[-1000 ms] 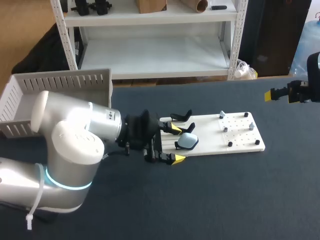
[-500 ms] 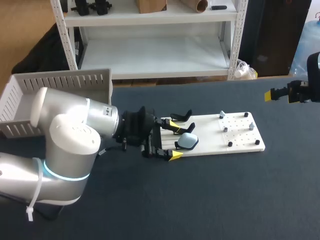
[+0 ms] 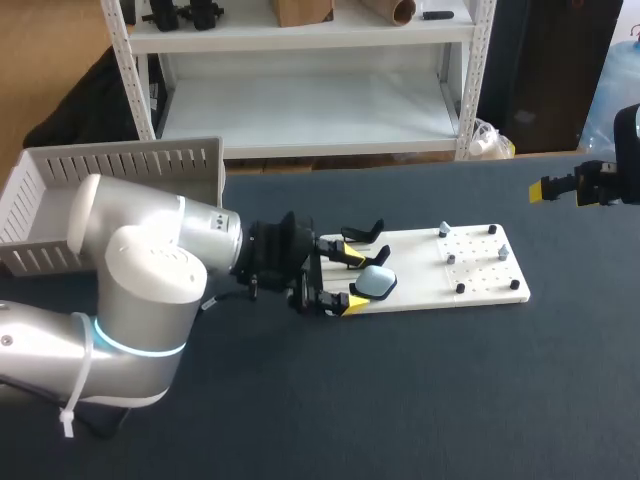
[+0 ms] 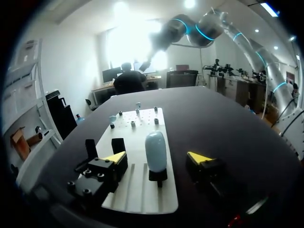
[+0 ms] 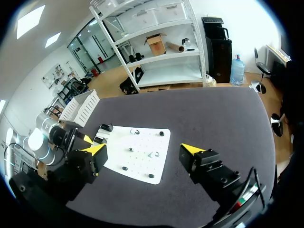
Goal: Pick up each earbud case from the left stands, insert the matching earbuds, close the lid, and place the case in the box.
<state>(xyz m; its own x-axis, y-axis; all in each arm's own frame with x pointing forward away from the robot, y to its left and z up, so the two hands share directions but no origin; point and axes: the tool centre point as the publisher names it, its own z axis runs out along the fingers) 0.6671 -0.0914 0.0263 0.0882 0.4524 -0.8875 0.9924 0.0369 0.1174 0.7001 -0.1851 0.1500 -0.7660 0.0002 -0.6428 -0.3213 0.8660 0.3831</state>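
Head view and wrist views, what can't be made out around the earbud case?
White slatted box: inside hidden by the silver left arm, head view.
Small pieces on the white pegged board: too small to identify, every view.
Black stand: base hidden behind a yellow-tipped finger, left wrist view.

**Open fingers flank the pale blue case**

The left gripper [image 4: 156, 158] is spread wide, with the earbud case [image 4: 155, 148] between its yellow tips and touching neither. The case stands upright on a small black stand [image 4: 157, 176] on the white board [image 4: 137, 192]. One finger lies over the board, the other just past its edge above the dark table [image 4: 223, 123]. An empty black stand [image 4: 90, 148] sits beside the case. Small black pegs [image 4: 132, 124] and two pale blue pieces [image 4: 112, 118] dot the board's far end.
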